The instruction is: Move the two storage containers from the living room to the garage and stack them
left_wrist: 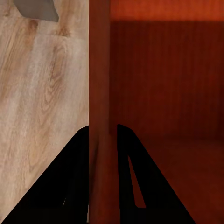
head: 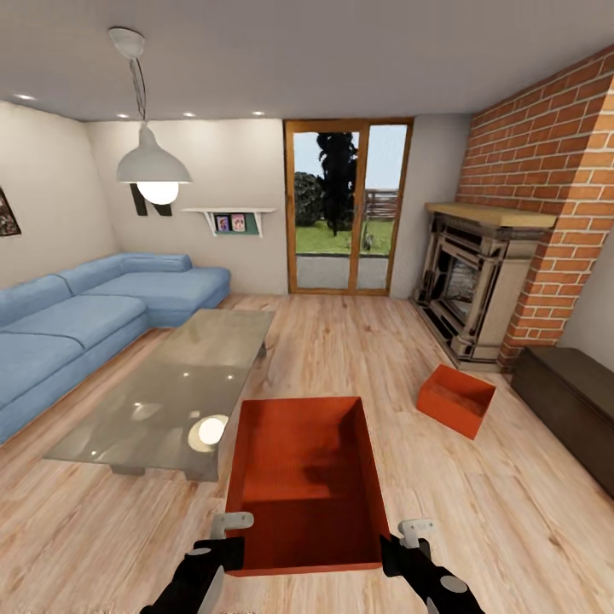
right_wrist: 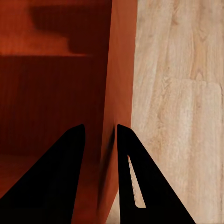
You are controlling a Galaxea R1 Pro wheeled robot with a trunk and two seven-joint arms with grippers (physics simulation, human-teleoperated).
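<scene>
Both tools [head: 228, 522] [head: 415, 530] apparently pinch container [head: 303, 486] walls; floor [head: 358, 358] open.

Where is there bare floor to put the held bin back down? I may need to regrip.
Bare planks lie between the held container and the second container, and toward the glass door. It is crowded left, by the glass coffee table and sofa. Both end effectors, left and right, straddle its side walls.

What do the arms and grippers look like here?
Both arms are glossy black with rounded casings. The left gripper and the right gripper carry light grey bracket-like parts in the head view. In the wrist views the fingers are plain black, tapering wedges, unmarked.
</scene>
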